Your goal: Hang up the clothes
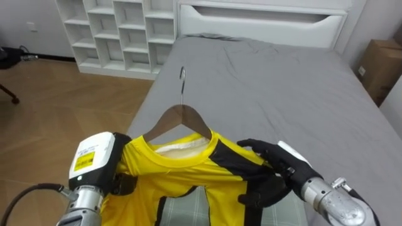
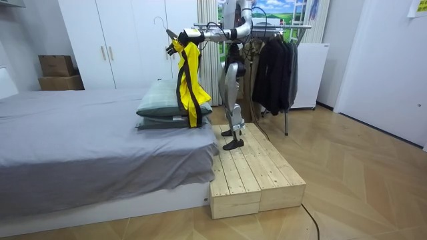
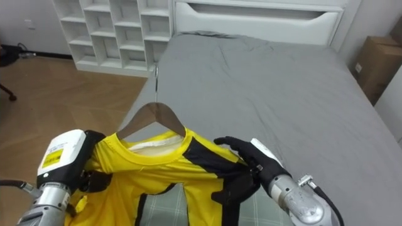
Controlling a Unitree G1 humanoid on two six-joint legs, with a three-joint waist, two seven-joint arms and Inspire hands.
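Observation:
A yellow shirt with black stripes (image 1: pixel 182 172) hangs on a wooden hanger (image 1: pixel 182 119) whose metal hook (image 1: pixel 182 78) points away from me. My left hand (image 1: pixel 100 163) grips the shirt's left shoulder, and my right hand (image 1: pixel 273 164) has its dark fingers spread beside the right shoulder. The left hand holds the shirt up over the grey bed (image 1: pixel 264 81). In the room view the shirt (image 2: pixel 189 73) dangles at chest height above the pillows (image 2: pixel 170 107), and I stand on a wooden platform (image 2: pixel 250 170) beside the bed.
A white cubby shelf (image 1: pixel 119 31) stands beyond the bed's far left corner, a cardboard box (image 1: pixel 380 63) by the bed's far right corner. Behind me a clothes rack (image 2: pixel 273 60) carries dark garments. White wardrobes (image 2: pixel 127 40) line the wall.

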